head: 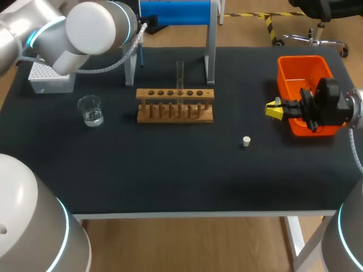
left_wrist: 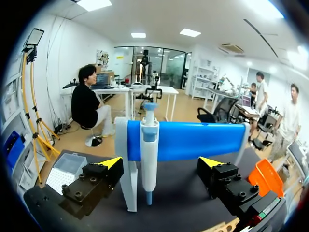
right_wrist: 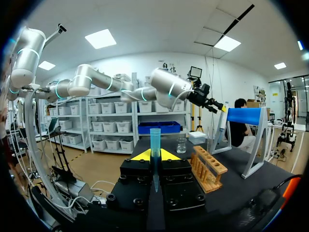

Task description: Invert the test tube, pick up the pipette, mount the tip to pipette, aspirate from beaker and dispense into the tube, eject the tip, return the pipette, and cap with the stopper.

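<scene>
1. left claw (left_wrist: 161, 166) is spread wide, a yellow-tipped finger on either side of the pipette (left_wrist: 148, 150) and touching neither side of it; nothing is gripped.
2. the pipette hangs upright on the blue stand (left_wrist: 193, 140), plunger end up and nozzle down, just ahead of the left claw and roughly centred in the gap.
3. right claw (right_wrist: 154, 155) is closed on a blue pipette tip (right_wrist: 154, 137), wide mouth up and the taper running down between the fingers. in the head view this claw sits well to the right, beside the orange bin (head: 299, 59).
4. further out on the surface (head: 170, 164): the wooden rack (head: 174, 106) with the test tube (head: 180, 73) standing upright in it, the beaker (head: 91, 110) to the left, the tip box (head: 50, 79) behind that, and the stopper (head: 246, 141) lying alone, well apart from the rack.
5. step in hand, as i judge it: picking up the pipette. the tube looks ready in the rack, though its mouth is too small to make out.
6. next move calls for the left claw to ease forward until the pipette body lies squarely between the fingers, close on it, then lift it off the stand without catching the bar. mounting should follow, nozzle pressed into the tip's mouth.
</scene>
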